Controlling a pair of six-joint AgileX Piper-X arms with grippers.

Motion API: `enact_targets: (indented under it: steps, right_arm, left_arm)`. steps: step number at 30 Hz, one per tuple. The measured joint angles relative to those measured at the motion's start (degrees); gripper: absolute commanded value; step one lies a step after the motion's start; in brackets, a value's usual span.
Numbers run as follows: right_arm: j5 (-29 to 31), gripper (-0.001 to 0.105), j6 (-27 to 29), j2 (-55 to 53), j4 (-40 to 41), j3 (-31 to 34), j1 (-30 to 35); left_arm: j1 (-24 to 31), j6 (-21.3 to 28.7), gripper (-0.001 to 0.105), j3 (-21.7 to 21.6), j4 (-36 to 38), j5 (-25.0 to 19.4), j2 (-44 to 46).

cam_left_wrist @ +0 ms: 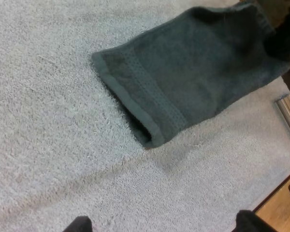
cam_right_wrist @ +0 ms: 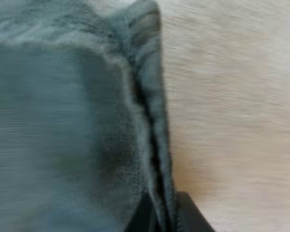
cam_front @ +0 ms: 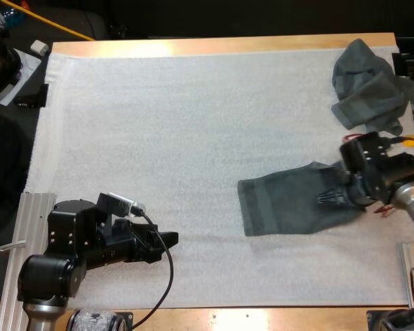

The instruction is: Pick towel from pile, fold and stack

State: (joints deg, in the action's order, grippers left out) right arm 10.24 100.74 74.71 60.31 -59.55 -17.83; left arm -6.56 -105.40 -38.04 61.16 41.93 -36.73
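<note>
White mat (cam_front: 159, 124) on a wooden table (cam_front: 214, 45). Right gripper (cam_front: 334, 195) was clamped on the right-hand end of the towel (cam_front: 286, 203). In the right wrist view its fingers (cam_right_wrist: 191, 215) pinched a doubled edge (cam_right_wrist: 154, 130), so probably two layers in the pinch. Towel lay fairly flat on the mat's right half, hemmed end (cam_left_wrist: 135, 104) pointing toward the left arm, one corner of it slightly curled. My read: fold stage, nothing stacked yet. To do it well: keep the pinch firm, lift just clear of the mat, carry that end over to the hemmed end, and line the edges up before letting go. Drag it low and the mat would likely bunch it. Left gripper (cam_front: 167, 241) sat well apart at the near left, fingers (cam_left_wrist: 78, 225) wide, holding nothing, aimed at the hem, so free to pin it. Crumpled towel (cam_front: 369, 83) sat at the far right corner, near the right arm; a high backward swing could snag it. Ribbed metal plate (cam_front: 29, 221) beside the left base, out of the way.
</note>
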Motion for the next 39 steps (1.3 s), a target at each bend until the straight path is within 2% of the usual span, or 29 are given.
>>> enact_targets:
  steps: [3, 7, 9, 10, 14, 21, 25, 26, 28, 32, 34, 35, 36, 39]
  right_arm:
    - [-4.62, 0.0, -4.98, 1.2, -0.71, -1.26, -4.88]
    - [-13.77, 0.0, -14.15, 5.01, -6.44, -1.78, -12.36]
    - [-14.78, 0.0, -15.18, 5.35, -6.99, -1.88, -13.09]
    - [-18.8, 0.0, -19.53, 8.06, -10.31, -2.05, -15.91]
    - [-18.57, 0.0, -22.32, 9.35, -12.81, -2.14, -17.19]
    - [-22.72, 0.0, -31.28, 15.53, -21.6, -2.17, -19.68]
    - [-23.86, 0.001, -33.95, 17.33, -23.65, -2.17, -19.74]
    - [-24.11, 0.004, -34.35, 17.69, -23.88, -2.17, -19.73]
    - [-24.35, 0.016, -34.79, 18.16, -24.19, -2.17, -19.73]
    - [-25.29, 0.058, -34.94, 18.31, -24.19, -2.17, -19.73]
    - [-25.85, 0.056, -34.78, 18.31, -24.19, -2.28, -19.73]
    - [-26.45, 0.07, -34.25, 18.46, -24.19, -2.51, -19.73]
    - [-26.66, 0.073, -34.23, 18.45, -24.19, -2.5, -19.73]
    - [-28.84, 0.067, -33.98, 18.32, -24.57, -2.49, -19.73]
  left_arm:
    - [0.0, 0.0, 0.059, 0.0, 0.0, 0.32, 0.0]
    - [0.0, 0.0, 0.059, 0.0, 0.0, 0.79, 0.0]
    - [0.0, 0.0, 0.058, 0.0, 0.0, 0.91, 0.0]
    - [0.0, 0.0, 0.058, 0.0, 0.0, 0.94, 0.0]
    - [-0.13, 0.0, 0.058, 0.0, 0.0, 1.33, 0.0]
    - [-0.25, 0.0, 0.058, 0.0, 0.0, 1.33, 0.0]
    - [-0.25, 0.0, 0.058, 0.0, 0.0, 1.33, 0.0]
    - [-0.25, 0.0, 0.058, 0.0, 0.0, 1.33, 0.0]
    - [-0.25, 0.0, 0.058, 0.0, 0.0, 1.33, 0.0]
    - [-0.25, 0.0, 0.058, 0.0, 0.0, 1.38, 0.0]
    - [-0.25, 0.0, 0.058, 0.0, 0.0, 1.38, 0.0]
    - [-0.25, 0.0, 0.058, 0.0, 0.0, 1.38, 0.0]
    - [-0.25, 0.0, 0.058, 0.0, 0.0, 1.38, 0.0]
    - [-0.25, 0.0, 0.058, 0.0, 0.0, 1.38, 0.0]
